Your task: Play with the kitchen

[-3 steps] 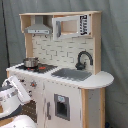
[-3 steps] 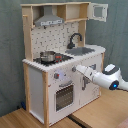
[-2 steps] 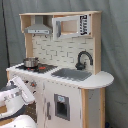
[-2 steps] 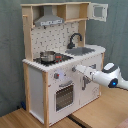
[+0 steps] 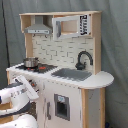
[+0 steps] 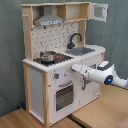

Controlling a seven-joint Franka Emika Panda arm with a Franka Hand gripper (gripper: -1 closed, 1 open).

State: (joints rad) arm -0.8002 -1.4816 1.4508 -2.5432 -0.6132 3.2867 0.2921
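Since a second ago the arm has moved only slightly by the toy kitchen point(image 6: 60, 75); its tip is still seen close to the front panel, as it was before.

The kitchen stands against a grey curtain point(image 5: 115, 45) in both exterior views, a white and light-wood unit with a hood point(image 6: 50, 21), a black faucet point(image 6: 75, 39), a grey sink point(image 5: 71, 74) and a black stovetop point(image 5: 37, 67) on which a small metal pot point(image 6: 47, 56) is set. Below the counter a windowed oven door point(image 6: 64, 96) and knobs are seen.

In the second exterior view the arm is held nearly level, stretched from the second exterior view's right toward the left, its long axis pointing in toward the cabinet face. The gripper point(image 6: 76, 68) lies just beside the knob row, above the oven door; the panel is judged to be directly ahead of the tip. Contact cannot be confirmed.

The fingers are spread.
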